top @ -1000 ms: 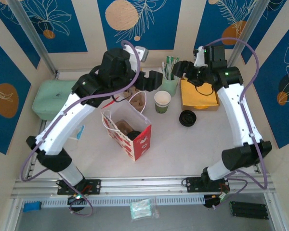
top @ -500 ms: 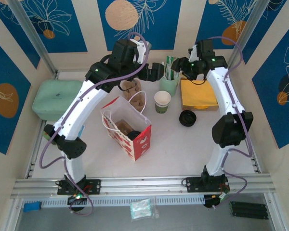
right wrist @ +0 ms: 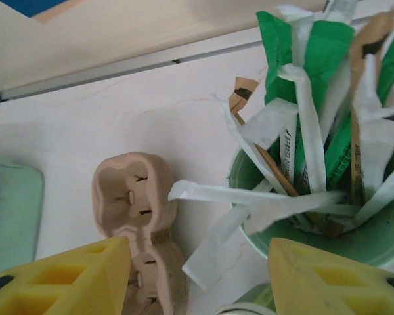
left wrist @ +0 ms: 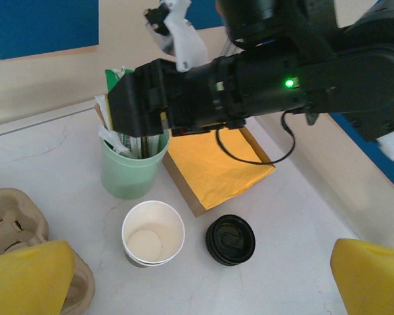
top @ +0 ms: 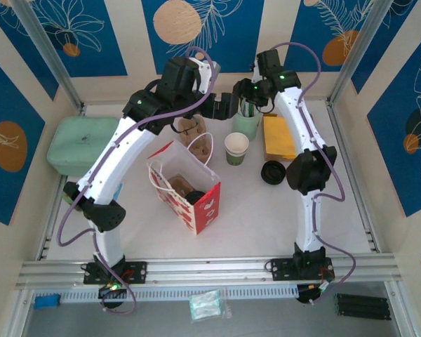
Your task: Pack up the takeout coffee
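we are noting right claw [right wrist: 197, 266] swinging over to tumbler [right wrist: 374, 239] just ahead, narrowing, gripping nothing; left claw [left wrist: 197, 275] gaping, cup [left wrist: 153, 233] beneath, unlidded.

A robotics lab test cell is indicated: a white tabletop [top: 252, 210] is enclosed by blue printed wall panels [top: 224, 42] across the top, and aluminium rails [top: 210, 270] are bolted along the bottom.

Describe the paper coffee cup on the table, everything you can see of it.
The paper cup is white with a rolled rim and a green band low on its wall. It stands upright on the table, open and empty. The black lid lies beside it, apart. A mint tumbler stands just behind it, a cardboard carrier on its other side. Nothing grips it.
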### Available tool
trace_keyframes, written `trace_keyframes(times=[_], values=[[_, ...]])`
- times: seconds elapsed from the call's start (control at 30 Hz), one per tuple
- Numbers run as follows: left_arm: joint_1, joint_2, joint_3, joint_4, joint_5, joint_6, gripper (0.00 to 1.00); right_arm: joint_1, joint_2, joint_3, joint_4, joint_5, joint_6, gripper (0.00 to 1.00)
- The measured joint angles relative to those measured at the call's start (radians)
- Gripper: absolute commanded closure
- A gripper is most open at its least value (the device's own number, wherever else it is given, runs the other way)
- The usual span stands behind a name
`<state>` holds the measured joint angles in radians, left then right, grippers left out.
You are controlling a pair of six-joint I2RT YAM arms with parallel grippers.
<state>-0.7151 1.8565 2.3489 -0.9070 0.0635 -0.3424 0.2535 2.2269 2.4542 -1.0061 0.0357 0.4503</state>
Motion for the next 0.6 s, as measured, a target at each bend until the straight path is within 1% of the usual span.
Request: trace_keyframes(times=[0.1, 0.23, 0.47, 0.6], values=[[0.001, -0.001, -0.004, 0.001, 0.000, 0.000, 0.01, 0.021, 0.034, 0.043, -0.026, 0.056, -0.023, 0.43], [0.001, -0.010, -0.024, 0.000, 0.000, 0.000, 0.01, 0.024, 0.046, 0.055, -0.043, 0.106, -0.040, 0.46], [0.002, -0.017, -0.026, 0.000, 0.000, 0.000, 0.01, 0.020, 0.048, 0.059, -0.050, 0.146, -0.055, 0.49], [0.002, -0.017, -0.026, 0.000, 0.008, 0.000, 0.01, 0.019, 0.049, 0.059, -0.050, 0.160, -0.060, 0.53]])
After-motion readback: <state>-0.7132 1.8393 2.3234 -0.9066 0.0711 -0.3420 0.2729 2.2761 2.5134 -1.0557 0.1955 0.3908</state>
